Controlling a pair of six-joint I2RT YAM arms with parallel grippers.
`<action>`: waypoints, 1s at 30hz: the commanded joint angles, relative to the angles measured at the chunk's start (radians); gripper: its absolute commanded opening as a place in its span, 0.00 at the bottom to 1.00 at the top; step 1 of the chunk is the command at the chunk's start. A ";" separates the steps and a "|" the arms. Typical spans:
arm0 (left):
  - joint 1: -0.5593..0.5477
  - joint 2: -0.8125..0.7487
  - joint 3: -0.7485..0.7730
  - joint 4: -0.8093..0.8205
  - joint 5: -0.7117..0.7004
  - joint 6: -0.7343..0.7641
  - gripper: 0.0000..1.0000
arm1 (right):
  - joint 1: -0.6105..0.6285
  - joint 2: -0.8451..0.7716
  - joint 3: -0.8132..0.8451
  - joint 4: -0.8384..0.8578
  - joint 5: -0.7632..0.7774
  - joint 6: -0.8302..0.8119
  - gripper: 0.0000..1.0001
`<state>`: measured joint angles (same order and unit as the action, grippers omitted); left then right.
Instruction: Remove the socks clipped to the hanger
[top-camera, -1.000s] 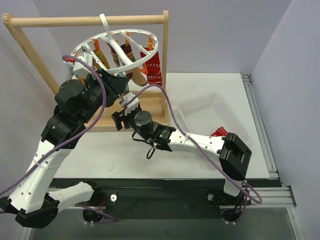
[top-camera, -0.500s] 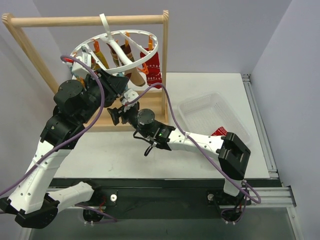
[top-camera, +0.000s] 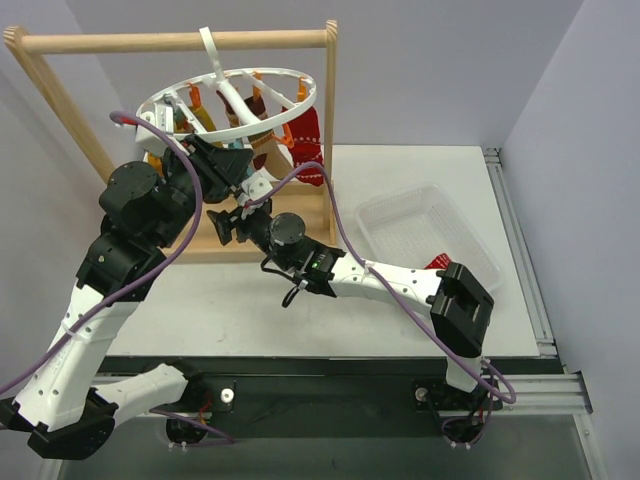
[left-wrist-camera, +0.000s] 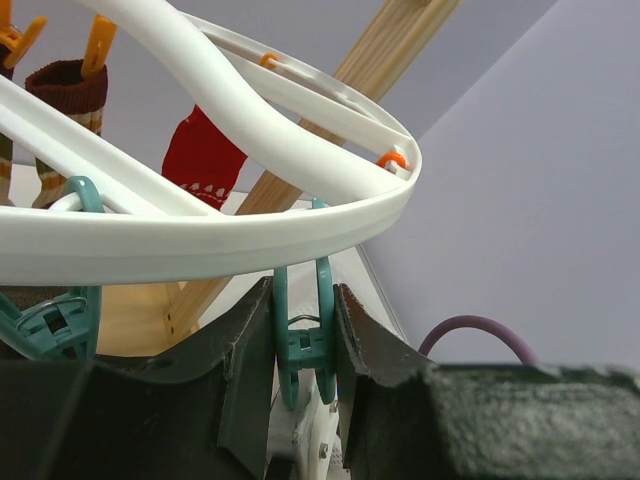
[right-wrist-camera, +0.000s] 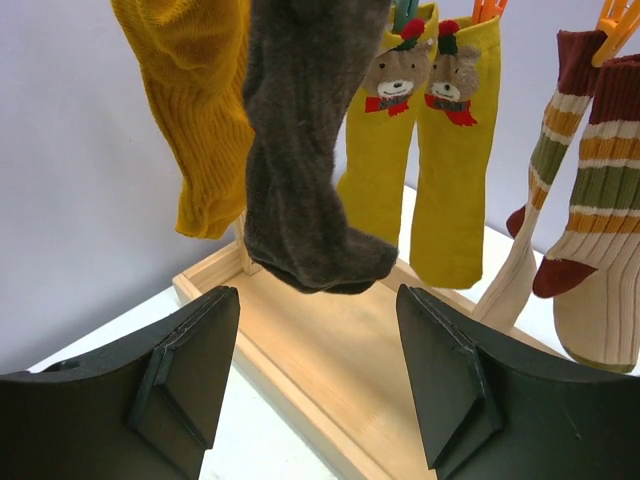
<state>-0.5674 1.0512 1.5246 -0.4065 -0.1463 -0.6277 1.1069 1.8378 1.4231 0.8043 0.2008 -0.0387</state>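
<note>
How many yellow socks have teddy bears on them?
2. They hang side by side in the right wrist view: the first bear sock beside the brown sock, the second bear sock beside the striped socks. More may be hidden.

Your left tool (left-wrist-camera: 303, 305) has its two black fingers (left-wrist-camera: 245, 380) closed against either side of a teal clip (left-wrist-camera: 300, 350) hanging just under the white hanger (left-wrist-camera: 230, 235), whose ring sweeps across your view. Behind the ring you see a red sock (left-wrist-camera: 200, 160) with a white pattern beside the slanting wooden post (left-wrist-camera: 400, 30), and at top left a brown striped sock (left-wrist-camera: 62, 95) held by an orange clip (left-wrist-camera: 98, 45). A second teal clip (left-wrist-camera: 50, 320) sits at the left edge, a purple cable (left-wrist-camera: 480, 330) at lower right.
</note>
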 joint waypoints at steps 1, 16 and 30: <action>-0.009 -0.011 0.005 0.000 0.057 -0.012 0.18 | -0.010 -0.020 0.034 0.078 -0.015 -0.006 0.64; -0.011 -0.003 0.003 0.008 0.085 -0.035 0.18 | 0.007 -0.046 0.042 0.088 -0.058 -0.044 0.66; -0.019 -0.007 -0.007 0.006 0.109 -0.056 0.20 | 0.008 -0.028 0.138 0.036 -0.048 -0.070 0.56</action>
<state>-0.5674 1.0485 1.5246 -0.3679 -0.1368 -0.6689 1.1076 1.8385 1.4570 0.7929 0.1665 -0.0780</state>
